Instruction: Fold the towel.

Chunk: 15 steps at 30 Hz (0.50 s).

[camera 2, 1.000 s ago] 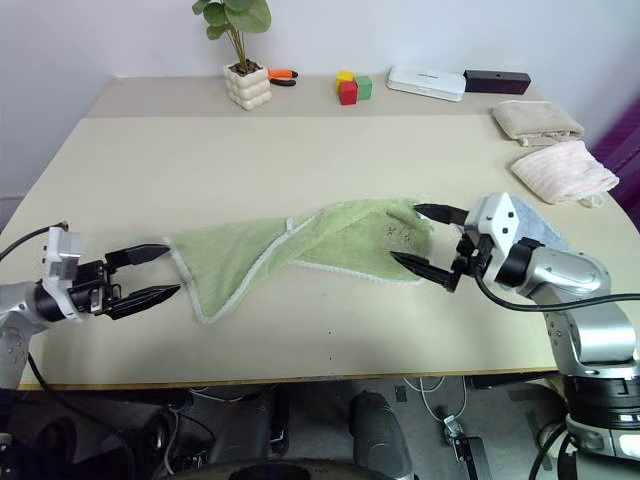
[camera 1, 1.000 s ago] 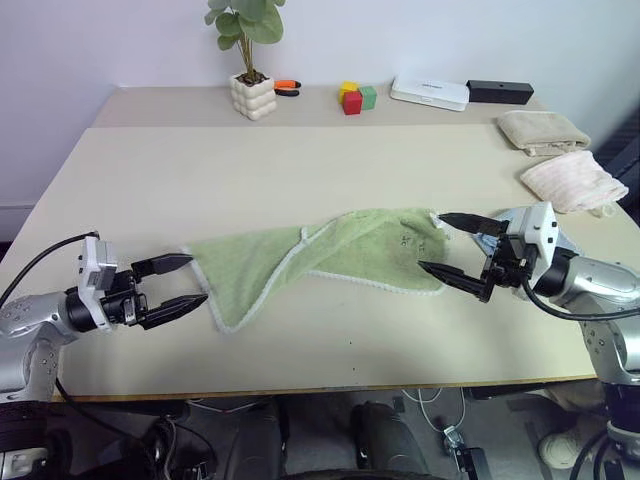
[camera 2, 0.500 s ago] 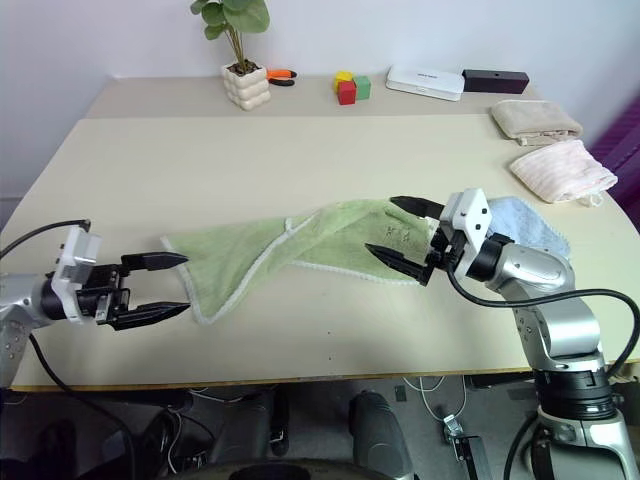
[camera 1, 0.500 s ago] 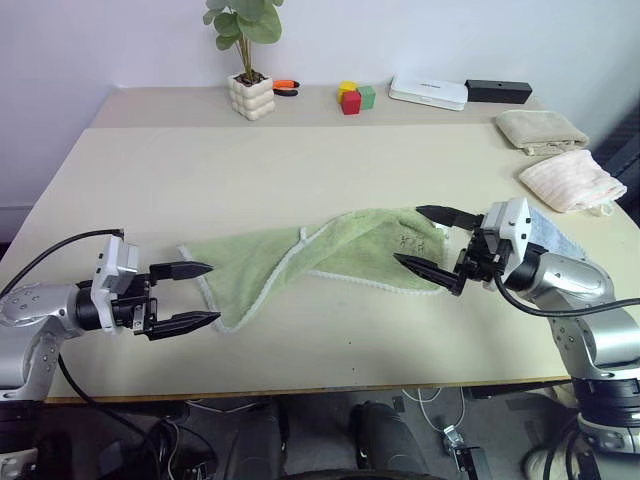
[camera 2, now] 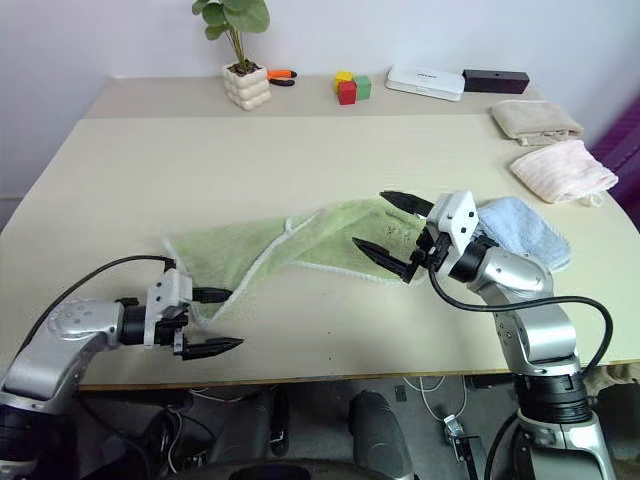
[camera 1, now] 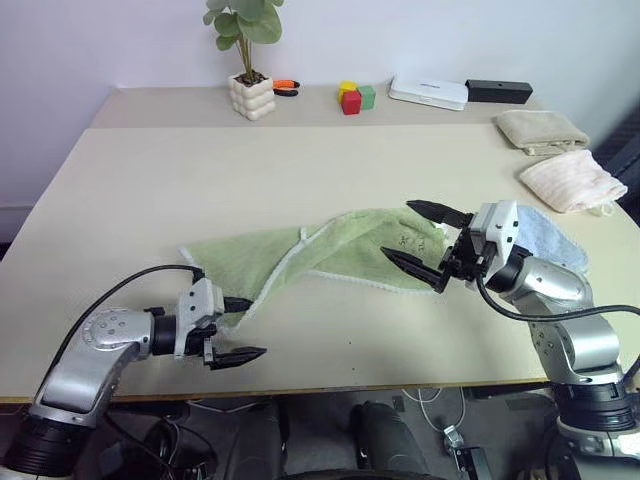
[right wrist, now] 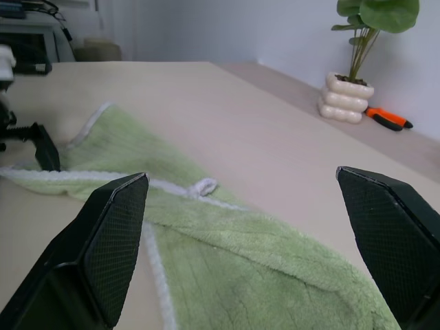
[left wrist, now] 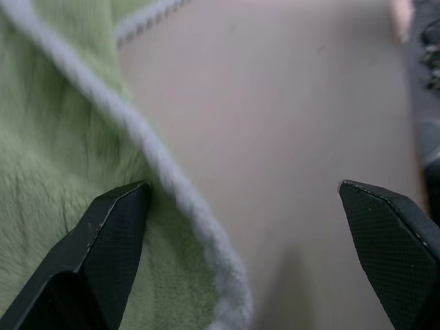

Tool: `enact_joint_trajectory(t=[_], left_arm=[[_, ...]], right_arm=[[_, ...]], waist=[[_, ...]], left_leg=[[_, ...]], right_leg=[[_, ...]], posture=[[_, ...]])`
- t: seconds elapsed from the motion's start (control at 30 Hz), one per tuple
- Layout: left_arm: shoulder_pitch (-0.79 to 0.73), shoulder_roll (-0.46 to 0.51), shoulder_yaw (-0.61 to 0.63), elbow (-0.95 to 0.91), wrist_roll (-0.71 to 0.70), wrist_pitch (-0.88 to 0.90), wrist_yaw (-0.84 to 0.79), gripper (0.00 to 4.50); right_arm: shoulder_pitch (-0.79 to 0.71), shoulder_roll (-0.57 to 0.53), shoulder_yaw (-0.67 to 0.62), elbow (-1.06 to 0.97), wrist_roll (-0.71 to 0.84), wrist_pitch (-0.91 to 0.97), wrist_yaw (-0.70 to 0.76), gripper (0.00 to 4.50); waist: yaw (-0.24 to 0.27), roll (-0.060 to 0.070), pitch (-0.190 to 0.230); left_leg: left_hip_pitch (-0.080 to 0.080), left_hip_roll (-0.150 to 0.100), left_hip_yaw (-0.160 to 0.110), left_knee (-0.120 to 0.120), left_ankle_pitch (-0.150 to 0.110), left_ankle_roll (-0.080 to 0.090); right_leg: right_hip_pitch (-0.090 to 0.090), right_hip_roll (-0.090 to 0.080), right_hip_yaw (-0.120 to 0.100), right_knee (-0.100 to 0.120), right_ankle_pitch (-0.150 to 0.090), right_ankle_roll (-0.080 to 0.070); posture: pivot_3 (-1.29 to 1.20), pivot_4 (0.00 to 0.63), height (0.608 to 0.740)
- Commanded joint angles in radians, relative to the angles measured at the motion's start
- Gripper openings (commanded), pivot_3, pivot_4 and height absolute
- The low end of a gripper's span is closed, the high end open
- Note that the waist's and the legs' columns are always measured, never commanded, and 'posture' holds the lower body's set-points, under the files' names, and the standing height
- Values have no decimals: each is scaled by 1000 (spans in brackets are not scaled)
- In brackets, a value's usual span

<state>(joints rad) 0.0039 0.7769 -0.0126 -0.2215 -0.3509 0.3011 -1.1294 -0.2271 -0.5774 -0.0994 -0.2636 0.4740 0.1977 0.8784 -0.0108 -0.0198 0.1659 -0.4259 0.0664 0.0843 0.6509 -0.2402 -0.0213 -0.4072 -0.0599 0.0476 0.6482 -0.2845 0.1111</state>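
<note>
Near the table's front edge, left side: the left hand (camera 1: 232,327) lies low at the towel's near-left corner, fingers spread, one finger (left wrist: 113,237) resting on the green terry and the other out over bare table (camera 1: 330,330). The white-stitched hem runs between them, so the hand looks set to pinch that corner.

Towel: the light green terry towel (camera 1: 330,250) lies crumpled across the middle of the table, nearer the front edge than the back, with one flap doubled over on itself and its white edging showing along the fold. It is not yet folded neatly; I judge the task to be at the grasping stage.

Right hand: the right hand (camera 1: 425,243) hovers over the towel's right end, fingers spread wide, holding nothing. It likely waits there to take the opposite corner so both ends can be lifted together.

Blue cloth: a light blue cloth (camera 2: 525,228) lies just beyond the right hand, near the table's right edge.

Right back corner: a beige folded towel (camera 1: 541,129) and a pink folded towel (camera 1: 572,180) lie well apart from the work.

Back edge: a potted plant (camera 1: 250,60) and coloured blocks (camera 1: 355,97) stand clear of both arms.
</note>
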Motion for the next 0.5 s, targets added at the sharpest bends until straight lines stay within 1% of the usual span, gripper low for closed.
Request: enact_joint_trajectory(t=[0.03, 0.07, 0.1, 0.17, 0.2, 0.23, 0.27, 0.33, 0.37, 0.43, 0.5], left_arm=[[14, 17, 4, 2, 14, -5, 6, 3204], [18, 17, 6, 18, 12, -13, 1, 2746], [22, 14, 7, 40, 15, -34, -3, 2057], [24, 8, 6, 75, 21, -64, -5, 1239], [25, 9, 4, 100, 25, -85, -12, 597], [22, 8, 10, 139, 21, -106, -24, 260], [22, 9, 16, 168, 14, -128, -40, 46], [26, 7, 33, 193, -16, -155, -75, 46], [32, 9, 50, 184, -57, -157, -109, 46], [60, 41, 122, 160, -180, -131, -220, 46], [92, 87, 173, 163, -241, -107, -309, 46]], right_arm=[[11, 6, -13, -30, -5, -31, -9, 4500], [13, 6, -12, -29, -6, -34, -11, 4500], [14, 6, -12, -29, -6, -35, -13, 4500], [16, 6, -10, -27, -7, -38, -14, 4500], [15, 5, -11, -26, -8, -39, -15, 4500], [12, 5, -12, -21, -12, -41, -17, 4500], [6, 5, -13, -13, -18, -45, -22, 4500], [-10, 7, -17, 9, -36, -54, -35, 4500], [-23, 8, -18, 30, -50, -63, -45, 4500], [-72, 9, -13, 103, -100, -64, -90, 4500], [-125, 17, -20, 177, -106, -38, -122, 4500]], waist=[[0, 0, 0], [-1, 0, 0], [-1, 1, 0], [-1, 1, 0], [-1, 1, 0], [-2, 1, -1], [-2, 1, -1], [-3, 2, -1], [-5, 2, -1], [-12, 2, -1], [-11, 1, -1]], left_leg=[[0, 0, 0, 0, 0, 0], [0, 0, 0, 0, 0, 0], [0, 0, 0, 0, 0, 0], [0, 0, 0, 0, 0, 0], [0, 0, 0, 0, 0, 0], [0, 0, 0, 0, 0, 0], [0, 0, 0, -1, 0, 0], [1, 0, 0, -1, 0, 0], [1, 0, 0, -1, 0, 0], [1, 0, 1, -1, 0, 0], [0, 1, 1, -1, 0, 0]], right_leg=[[0, 0, 0, 0, 0, 0], [0, 0, 0, 0, 0, 0], [0, 0, 0, 0, 0, 0], [0, 0, 0, 0, 0, 0], [0, 0, 0, 0, 0, 0], [0, 0, 0, 0, 0, 0], [0, 0, 0, 0, 0, 0], [0, 0, 0, 0, 0, 0], [0, 0, 0, 0, 0, 0], [0, 0, 0, 0, 0, 0], [-2, 0, 0, 1, 0, 0]], posture=[[0, 150, 735], [0, 150, 735], [0, 150, 735], [0, 150, 735], [0, 150, 735], [0, 150, 735], [0, 150, 735], [0, 150, 735], [0, 150, 735], [0, 150, 735], [0, 150, 735]])
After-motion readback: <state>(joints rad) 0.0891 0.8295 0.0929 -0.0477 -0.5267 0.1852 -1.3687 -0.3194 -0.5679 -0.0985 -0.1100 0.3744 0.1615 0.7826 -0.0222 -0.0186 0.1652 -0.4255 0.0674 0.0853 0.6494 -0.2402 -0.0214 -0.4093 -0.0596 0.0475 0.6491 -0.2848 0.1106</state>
